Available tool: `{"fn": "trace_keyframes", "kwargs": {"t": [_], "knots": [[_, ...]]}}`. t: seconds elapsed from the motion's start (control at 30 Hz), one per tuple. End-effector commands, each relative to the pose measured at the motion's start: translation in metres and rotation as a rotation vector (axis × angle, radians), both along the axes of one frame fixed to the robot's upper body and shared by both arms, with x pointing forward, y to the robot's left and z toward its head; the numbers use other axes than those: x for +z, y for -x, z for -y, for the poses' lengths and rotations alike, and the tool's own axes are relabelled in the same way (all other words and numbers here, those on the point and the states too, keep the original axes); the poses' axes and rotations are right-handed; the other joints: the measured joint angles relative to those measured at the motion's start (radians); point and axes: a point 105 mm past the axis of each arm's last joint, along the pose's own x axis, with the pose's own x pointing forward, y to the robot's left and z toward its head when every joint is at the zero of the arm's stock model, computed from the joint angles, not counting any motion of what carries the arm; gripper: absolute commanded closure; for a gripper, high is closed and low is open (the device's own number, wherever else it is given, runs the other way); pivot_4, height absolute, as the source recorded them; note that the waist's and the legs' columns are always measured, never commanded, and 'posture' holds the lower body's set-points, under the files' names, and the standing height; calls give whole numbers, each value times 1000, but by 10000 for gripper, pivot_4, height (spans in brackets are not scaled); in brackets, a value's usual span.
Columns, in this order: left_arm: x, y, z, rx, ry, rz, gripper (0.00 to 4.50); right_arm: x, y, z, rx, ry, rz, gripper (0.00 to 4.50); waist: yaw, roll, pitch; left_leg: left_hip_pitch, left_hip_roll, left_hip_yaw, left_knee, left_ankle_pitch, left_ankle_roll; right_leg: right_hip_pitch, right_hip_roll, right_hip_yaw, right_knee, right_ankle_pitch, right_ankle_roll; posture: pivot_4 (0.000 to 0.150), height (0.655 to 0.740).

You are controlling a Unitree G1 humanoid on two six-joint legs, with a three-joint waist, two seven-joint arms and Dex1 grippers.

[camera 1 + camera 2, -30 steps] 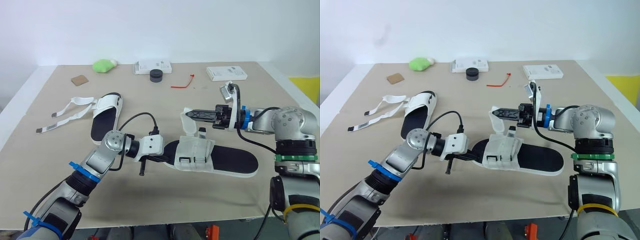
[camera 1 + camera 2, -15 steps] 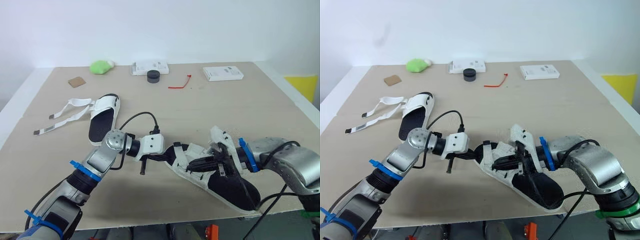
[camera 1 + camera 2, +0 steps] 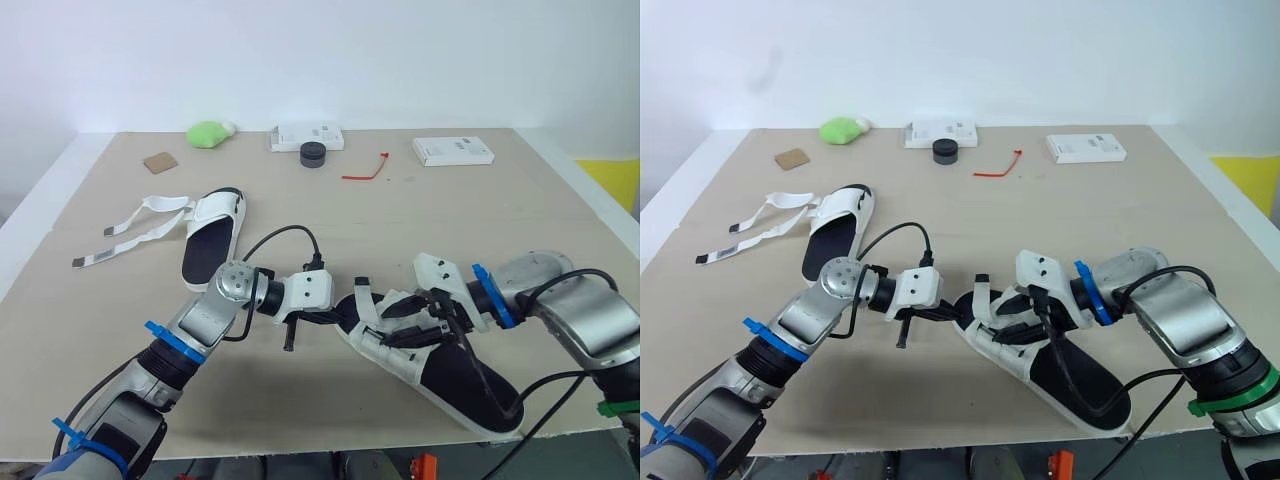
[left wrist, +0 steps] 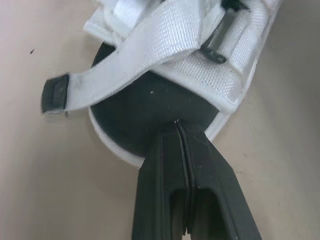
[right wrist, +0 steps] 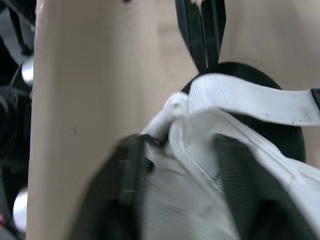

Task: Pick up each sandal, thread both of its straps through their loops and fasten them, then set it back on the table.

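Two sandals are counted on the counter (image 3: 400, 215). The near sandal (image 3: 455, 375) is at the front, with both arms at its strap end. The far sandal (image 3: 212, 240) is placed well to the left of the near sandal and behind it. Its two straps (image 3: 130, 225) are spread open and unfastened.

The left pincer (image 4: 177, 131) is pressed narrow, its fingers together, and its tips are set against the rim of the near sandal's sole. The right pincer (image 3: 405, 320) is closed on the near sandal's white upper, which is held between its parted fingers.

Behind the near sandal, well apart from it, six other things are counted: two white boxes (image 3: 305, 136) (image 3: 453, 150), one black round piece (image 3: 313, 153), one red tie (image 3: 368, 167), one green lump (image 3: 207, 131) and one brown square (image 3: 159, 161). A black cable (image 3: 480, 365) is laid across the near sandal's footbed.

In the left wrist view one loose strap (image 4: 125, 75) with a dark tip is seen lying across the near sandal, beside a dark loop (image 4: 222, 37). In the eye views that dark tip is seen near the left pincer.
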Motion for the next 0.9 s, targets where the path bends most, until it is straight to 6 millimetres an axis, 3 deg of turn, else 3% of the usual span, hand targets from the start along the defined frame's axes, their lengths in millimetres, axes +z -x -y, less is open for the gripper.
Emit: {"fn": "trace_keyframes", "kwargs": {"t": [0.03,0.07,0.3,0.43,0.57,0.63,0.77,0.9], "knots": [[-27,-2,-17,59,-101,-63,45000,-2,12,10,23,34,-81,3788,3,0,0,0,0,0,0,-1,-2,0,0,0,0,0,2,1500,7400],[-27,-2,-17,60,-101,-63,45000,0,12,10,21,31,-81,879,5,0,0,0,0,0,0,-2,-3,0,0,0,0,-1,4,1500,7400],[-26,-1,-17,64,-96,-66,45000,58,-2,21,-95,-154,-5,879,14,1,1,-1,0,0,2,-10,3,1,0,1,0,-4,2,1500,7400],[-28,1,-17,61,-95,-70,45000,90,-10,28,-220,-354,-6,879,14,1,1,1,1,0,3,-9,4,1,2,0,1,-3,3,1500,7400],[-24,0,-14,58,-74,-58,45000,107,16,31,-203,-421,-95,879,15,2,1,1,1,0,4,-9,5,1,2,1,2,-1,2,1500,7400],[-16,-2,-11,54,-31,-38,45000,97,41,29,-172,-373,-177,879,17,3,1,1,1,0,3,-9,5,1,2,1,2,-2,2,1500,7400],[14,8,2,-21,152,-23,45000,60,96,31,-167,-192,-330,879,21,3,1,-1,2,-1,3,-10,6,1,3,0,3,-5,1,1500,7400],[21,12,2,-67,180,3,45000,40,109,42,-241,-84,-329,879,17,5,2,-2,0,-1,5,-10,6,0,2,0,3,-6,5,1500,7400]]}}
